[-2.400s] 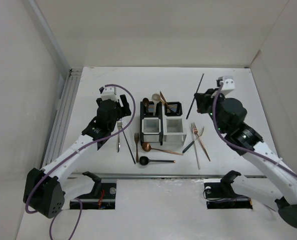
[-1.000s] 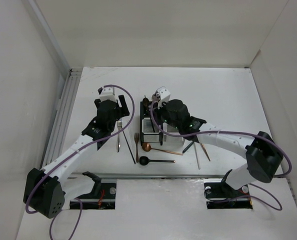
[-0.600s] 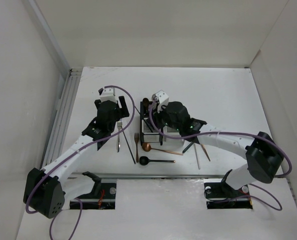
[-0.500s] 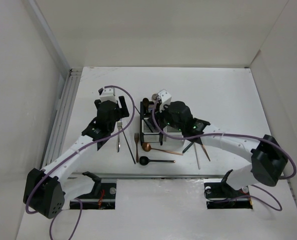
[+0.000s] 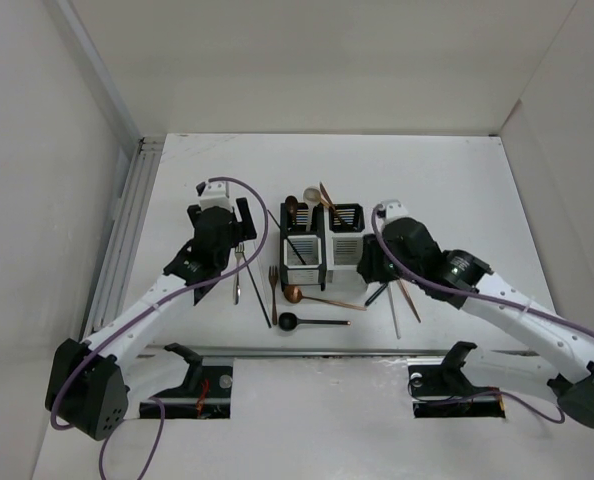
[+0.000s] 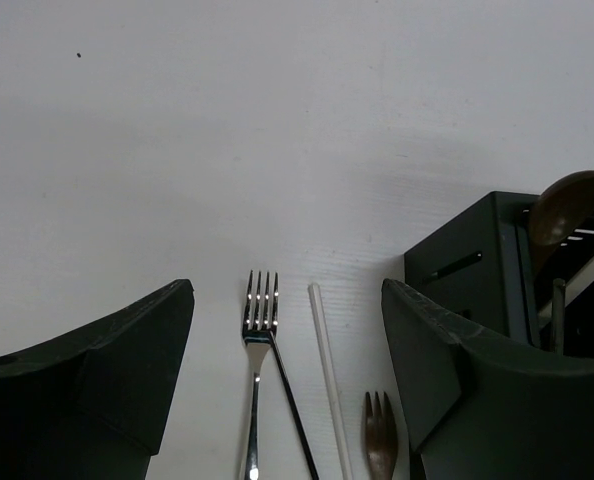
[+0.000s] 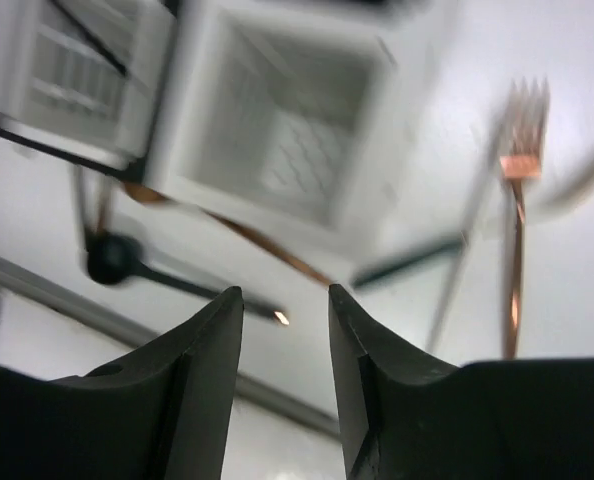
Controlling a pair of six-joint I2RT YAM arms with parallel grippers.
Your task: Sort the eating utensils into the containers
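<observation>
Right arm: withdrawn from above the caddy block [image 5: 323,250] to its right side. The black chopstick [image 5: 299,242], earlier carried high to the far right of the block, now leans inside the near-left white compartment. By judgement, one more utensil is filed and this arm is free for the next pick.

Left arm: barely shifted; stationed left of the block.

Desk [image 5: 457,180]: white; carries the block and all loose pieces.

Caddy block, four compartments:
- far-left black: several spoons [image 5: 307,200] standing.
- near-left white: the black chopstick.
- near-right white: bare mesh floor in the right wrist view.
- far-right black: contents cannot be told.

Right tool [image 7: 284,295]: jaws partly apart with a narrow gap. It holds nothing and touches nothing. It hangs just right of the block's near-right corner, and its wrist view is blurred.

Left tool [image 6: 285,290]: jaws wide, empty, no contact. It is poised above the pieces left of the block.

Loose pieces:
- left of the block: silver fork [image 6: 262,320] centred beneath the left tool; a pale stick [image 6: 327,390] just beside it; a small copper fork [image 6: 379,440] nearest the block.
- near side of the block: copper spoon [image 5: 293,293] and black spoon [image 5: 289,320].
- right of the block: copper fork [image 7: 517,220] with other slim pieces, too blurred to type.

Remaining, by judgement: most loose pieces still unsorted.
</observation>
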